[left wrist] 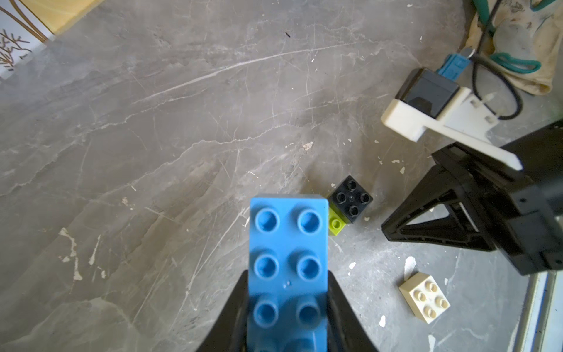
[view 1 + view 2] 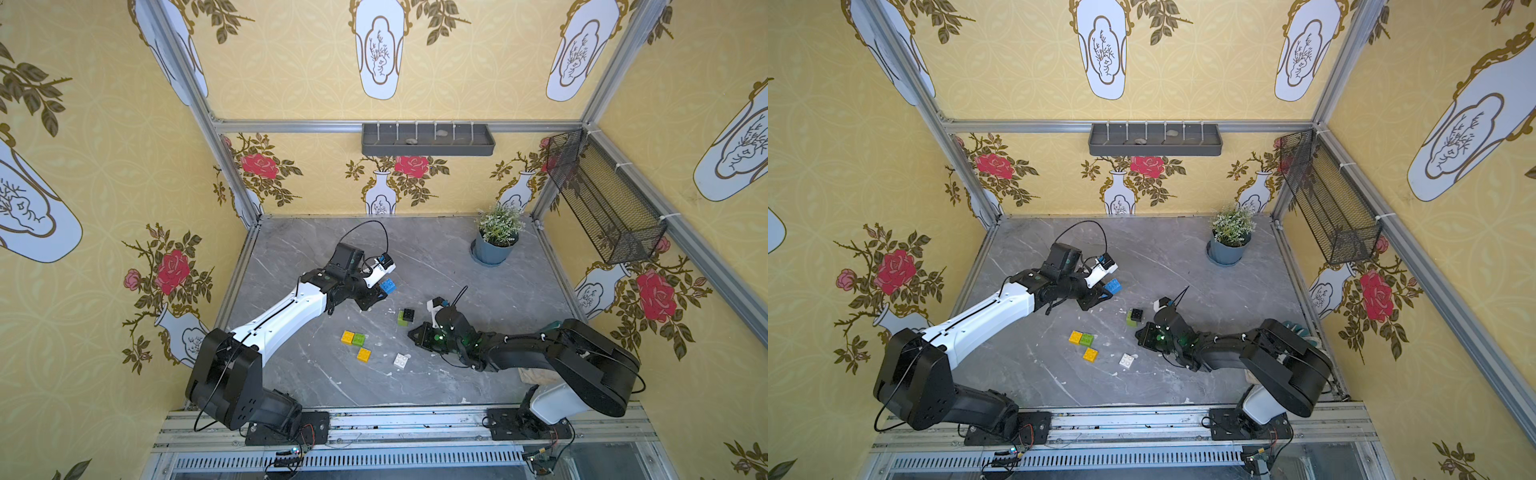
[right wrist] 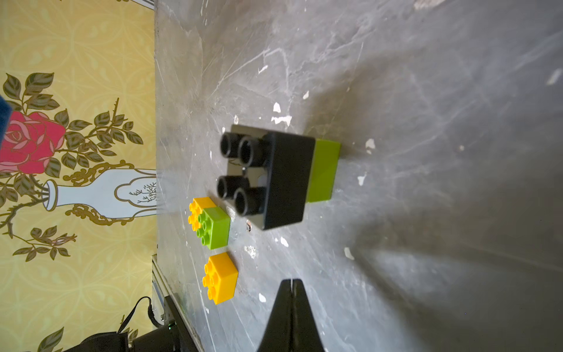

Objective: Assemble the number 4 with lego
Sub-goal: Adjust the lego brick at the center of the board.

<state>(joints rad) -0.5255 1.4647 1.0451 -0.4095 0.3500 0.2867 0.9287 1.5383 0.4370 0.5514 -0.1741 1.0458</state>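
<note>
My left gripper (image 1: 288, 275) is shut on the long blue lego brick (image 1: 288, 259), held above the table's left middle (image 2: 387, 286) (image 2: 1113, 286). A black square brick (image 2: 408, 314) (image 1: 352, 198) (image 3: 286, 179) sits stacked on a lime green one (image 3: 324, 170) at the table's centre. My right gripper (image 3: 291, 282) (image 2: 411, 333) is shut and empty, just right of that stack. Nearer the front lie a yellow brick (image 2: 347, 336) touching a green brick (image 2: 358, 339), a lone yellow brick (image 2: 363, 354) (image 3: 221, 277) and a white brick (image 2: 401, 360) (image 1: 425, 297). No number 4 shape shows.
A potted plant (image 2: 496, 241) stands at the back right. A wire basket (image 2: 602, 199) hangs on the right wall and a grey shelf (image 2: 428, 139) on the back wall. A crumpled cloth (image 1: 518, 45) lies under the right arm. A metal rail (image 2: 374, 419) borders the front.
</note>
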